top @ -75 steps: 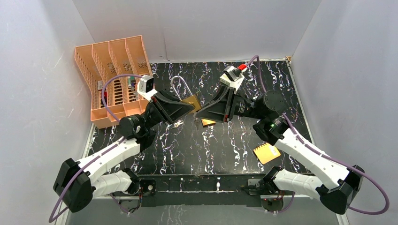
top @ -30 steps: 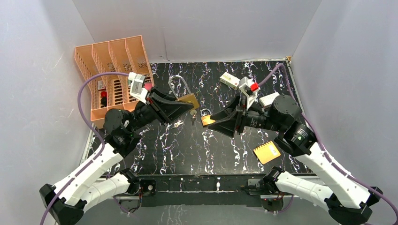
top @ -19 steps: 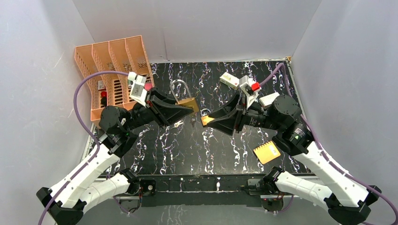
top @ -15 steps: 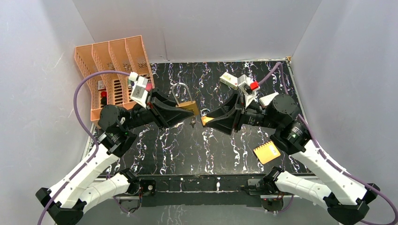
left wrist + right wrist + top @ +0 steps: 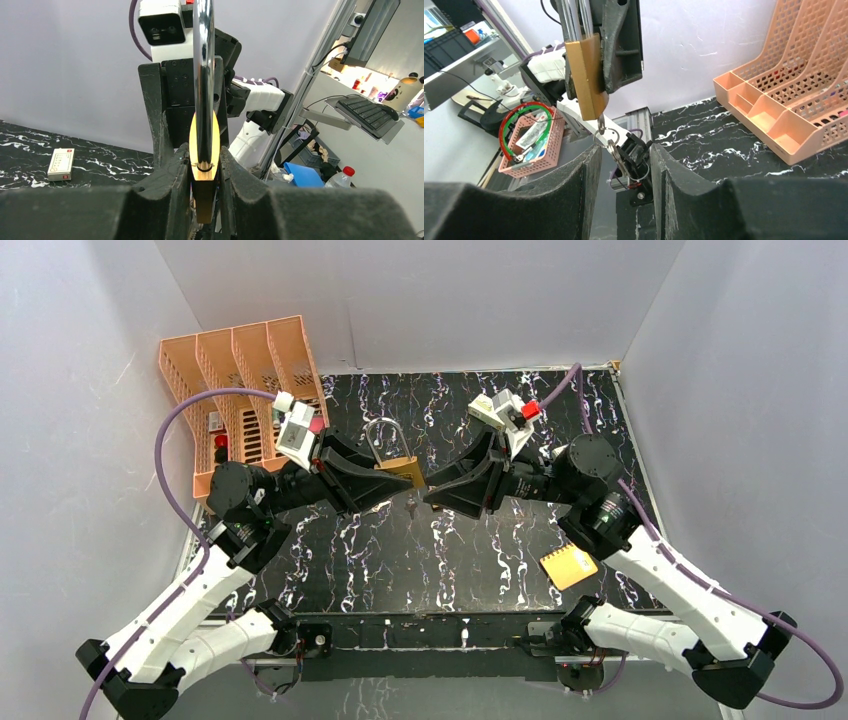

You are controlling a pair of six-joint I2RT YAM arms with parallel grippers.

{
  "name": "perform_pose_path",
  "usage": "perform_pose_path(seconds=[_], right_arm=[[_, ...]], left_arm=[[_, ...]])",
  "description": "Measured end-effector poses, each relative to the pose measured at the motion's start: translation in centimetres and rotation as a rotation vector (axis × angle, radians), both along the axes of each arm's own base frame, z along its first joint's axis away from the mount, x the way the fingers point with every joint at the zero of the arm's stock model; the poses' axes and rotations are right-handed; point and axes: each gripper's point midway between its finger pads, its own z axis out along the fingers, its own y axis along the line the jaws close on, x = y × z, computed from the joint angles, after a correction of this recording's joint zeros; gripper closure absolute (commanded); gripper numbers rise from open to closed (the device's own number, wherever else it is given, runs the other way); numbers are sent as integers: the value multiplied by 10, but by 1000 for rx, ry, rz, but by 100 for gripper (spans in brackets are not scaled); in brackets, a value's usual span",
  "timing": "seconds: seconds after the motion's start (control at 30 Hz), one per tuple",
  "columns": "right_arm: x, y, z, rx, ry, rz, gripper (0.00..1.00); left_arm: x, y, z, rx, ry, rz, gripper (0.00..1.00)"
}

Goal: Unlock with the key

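Observation:
My left gripper [image 5: 398,476] is shut on the body of a brass padlock [image 5: 402,470] and holds it above the table with its steel shackle [image 5: 384,438] up. In the left wrist view the padlock [image 5: 204,167] sits edge-on between my fingers. One key sits in the keyhole, and the small silver key bunch [image 5: 616,152] hangs on its ring below the padlock [image 5: 586,75]. My right gripper [image 5: 624,170] is open, with the hanging keys between its fingertips and apart from both. In the top view its tip [image 5: 432,495] is just right of the keys [image 5: 410,504].
An orange file organiser [image 5: 240,390] stands at the back left. A yellow notepad [image 5: 567,566] lies at the front right. A small white box [image 5: 61,163] lies on the black marbled table [image 5: 470,550]. A second small brass padlock seen earlier is hidden under my right gripper.
My left gripper turned the padlock. My right gripper moved left until its open jaws straddle the hanging keys, covering the small padlock on the table.

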Motion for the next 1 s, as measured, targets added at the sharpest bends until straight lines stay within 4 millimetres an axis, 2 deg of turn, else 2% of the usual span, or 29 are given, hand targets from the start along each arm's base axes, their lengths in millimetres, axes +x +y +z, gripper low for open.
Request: perform_pose_path(seconds=[0.1, 0.27, 0.67, 1.0], right_arm=[[-3, 2, 5, 19, -9, 18, 51], [-7, 5, 2, 10, -13, 48, 52], [-21, -5, 1, -8, -51, 78, 53], [-22, -4, 2, -9, -53, 93, 54]], left_arm=[[-1, 0, 1, -4, -3, -4, 100], [-4, 0, 1, 0, -17, -17, 100], [-16, 3, 4, -2, -100, -52, 100], [-29, 9, 11, -18, -152, -81, 100]])
